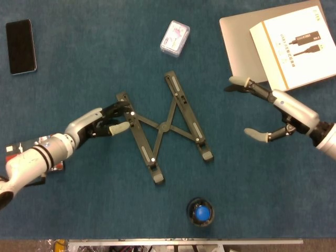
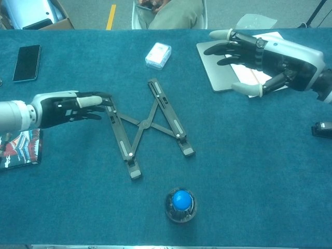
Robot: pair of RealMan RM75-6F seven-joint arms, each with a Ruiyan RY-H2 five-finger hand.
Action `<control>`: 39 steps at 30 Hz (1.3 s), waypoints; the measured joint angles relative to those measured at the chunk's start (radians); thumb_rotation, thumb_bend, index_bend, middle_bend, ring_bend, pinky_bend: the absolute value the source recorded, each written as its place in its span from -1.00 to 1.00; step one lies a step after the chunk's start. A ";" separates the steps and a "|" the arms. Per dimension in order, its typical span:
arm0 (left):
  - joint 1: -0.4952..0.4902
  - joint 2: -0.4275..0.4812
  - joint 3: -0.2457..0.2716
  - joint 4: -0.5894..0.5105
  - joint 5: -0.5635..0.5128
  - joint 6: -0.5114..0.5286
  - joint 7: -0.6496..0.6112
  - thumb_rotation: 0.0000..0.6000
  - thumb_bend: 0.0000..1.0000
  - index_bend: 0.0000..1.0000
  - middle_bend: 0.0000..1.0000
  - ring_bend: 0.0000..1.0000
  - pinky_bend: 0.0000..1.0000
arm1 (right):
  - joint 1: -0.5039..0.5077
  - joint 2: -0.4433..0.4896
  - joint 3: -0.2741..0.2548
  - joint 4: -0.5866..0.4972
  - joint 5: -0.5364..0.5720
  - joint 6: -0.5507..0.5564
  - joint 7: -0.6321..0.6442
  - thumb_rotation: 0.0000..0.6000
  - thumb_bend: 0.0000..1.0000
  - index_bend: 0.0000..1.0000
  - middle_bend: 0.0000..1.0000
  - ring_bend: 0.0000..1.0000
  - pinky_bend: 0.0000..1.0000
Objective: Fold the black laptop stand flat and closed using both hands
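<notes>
Blue counter (image 1: 79,210). Laptop stand (image 1: 164,127) spread open; left hand (image 1: 102,122) touches its left rail, holding nothing. Right hand (image 1: 273,113) open, well right. Bring right in, squeeze rails evenly.

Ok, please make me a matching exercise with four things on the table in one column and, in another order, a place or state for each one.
Things:
1. black laptop stand
2. black phone
3. white box
4. blue ball

Descriptions:
A. lies on the grey laptop
B. near the table's front edge
C. spread open at mid table
D. far left corner

Pairs: 1-C, 2-D, 3-A, 4-B
</notes>
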 measured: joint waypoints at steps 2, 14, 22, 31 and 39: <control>0.005 0.027 0.002 -0.021 -0.002 0.006 0.034 0.10 -0.50 -0.95 -0.86 -1.00 -0.89 | 0.004 -0.005 0.002 0.002 -0.003 -0.003 0.000 1.00 -0.41 -1.00 -0.71 -0.92 -0.81; 0.019 0.202 0.033 -0.185 -0.066 -0.035 0.284 -0.78 -0.50 -1.00 -0.78 -1.00 -0.91 | 0.038 -0.010 0.011 -0.014 -0.031 -0.066 -0.218 1.00 -0.40 -1.00 -0.71 -0.94 -0.81; 0.028 0.200 0.037 -0.204 -0.117 -0.058 0.461 -0.46 -0.50 -0.96 -0.78 -1.00 -0.94 | 0.057 -0.025 0.016 -0.059 -0.019 -0.171 -0.517 1.00 -0.40 -1.00 -0.71 -0.94 -0.81; 0.053 0.174 0.043 -0.191 -0.151 0.000 0.789 0.97 -0.50 -0.62 -0.79 -1.00 -0.96 | 0.059 -0.010 0.028 -0.104 0.031 -0.210 -0.619 1.00 -0.40 -1.00 -0.71 -0.95 -0.81; 0.073 0.127 0.050 -0.158 -0.168 0.082 1.138 1.00 -0.50 -0.71 -0.81 -1.00 -0.99 | 0.056 -0.015 0.043 -0.098 0.058 -0.227 -0.722 1.00 -0.41 -1.00 -0.71 -0.96 -0.81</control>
